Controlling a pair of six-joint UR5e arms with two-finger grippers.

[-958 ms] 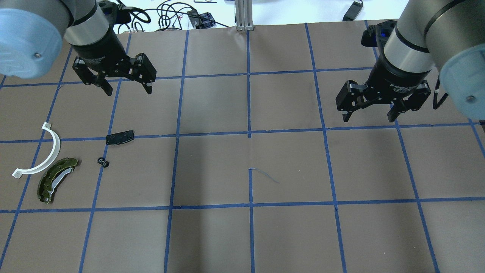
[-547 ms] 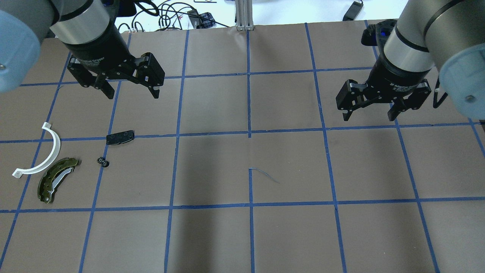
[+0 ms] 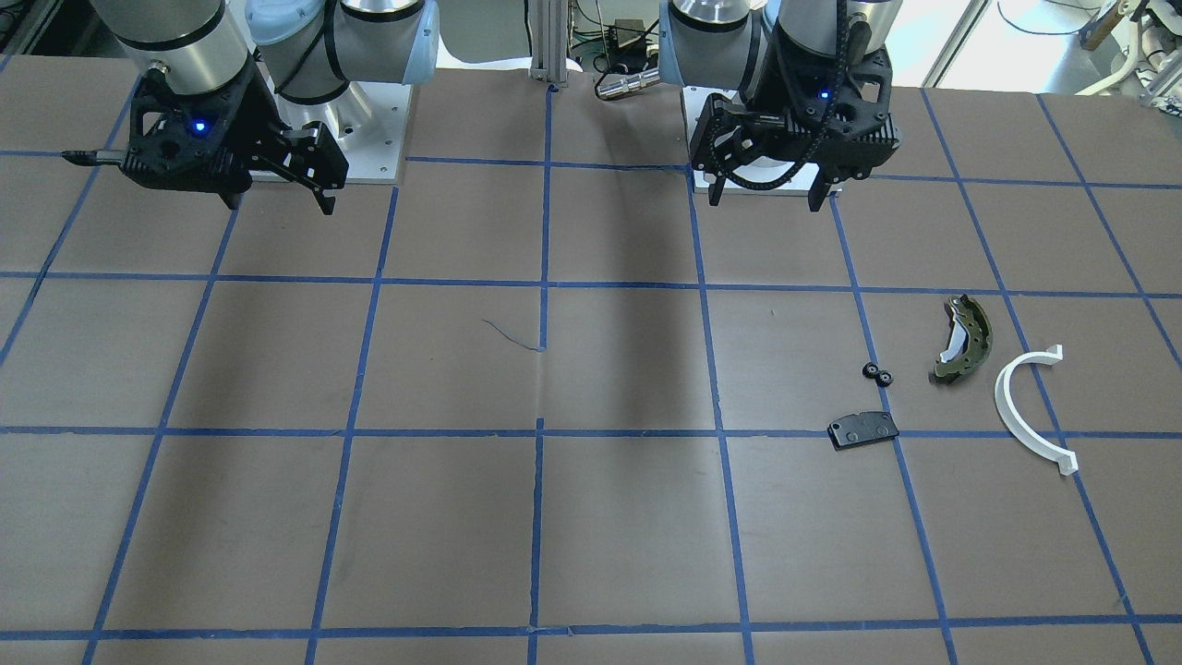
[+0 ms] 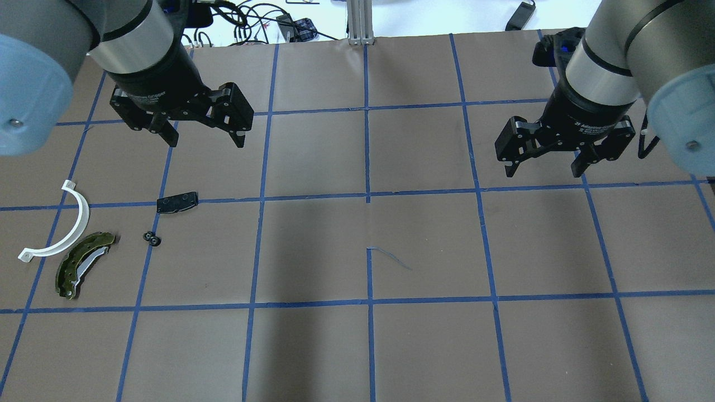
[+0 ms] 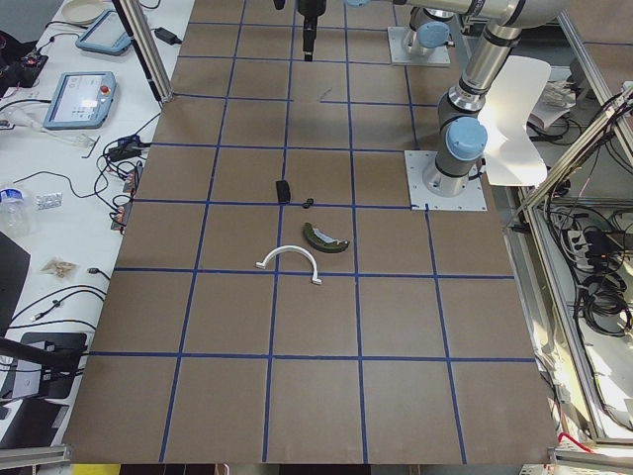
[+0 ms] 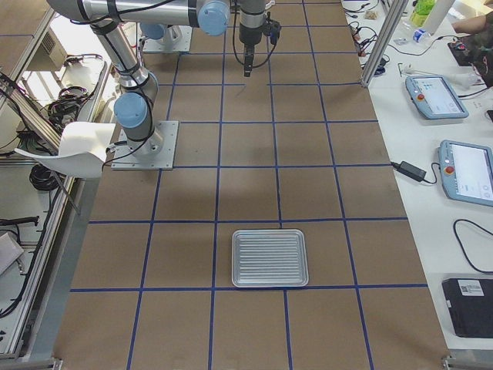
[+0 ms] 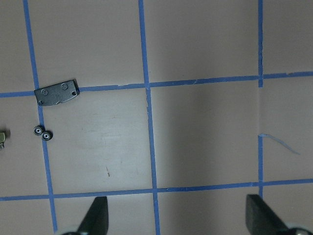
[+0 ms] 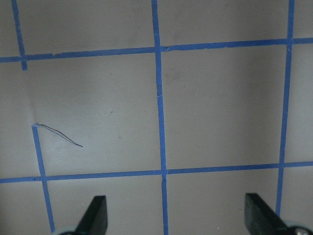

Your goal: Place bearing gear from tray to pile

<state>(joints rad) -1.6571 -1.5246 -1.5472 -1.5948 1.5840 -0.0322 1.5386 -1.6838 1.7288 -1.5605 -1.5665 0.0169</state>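
The bearing gear (image 4: 151, 239) is a small black double wheel lying on the table mat. It also shows in the front view (image 3: 878, 373) and the left wrist view (image 7: 42, 133). Around it lies the pile: a flat black plate (image 4: 177, 202), an olive-green brake shoe (image 4: 84, 264) and a white C-shaped arc (image 4: 85, 215). My left gripper (image 4: 206, 142) is open and empty, hovering above the table beyond the black plate. My right gripper (image 4: 542, 173) is open and empty, far to the right. The silver ribbed tray (image 6: 269, 257) shows only in the right side view and holds nothing.
The brown mat carries a blue tape grid. A thin loose thread (image 4: 391, 258) lies near the middle. Cables and an aluminium post (image 4: 360, 22) stand beyond the table's far edge. The arm bases (image 3: 360, 139) sit at the robot's side.
My left gripper has moved rightward and slightly toward the table's middle, still open and empty. The right arm and the parts have not moved.
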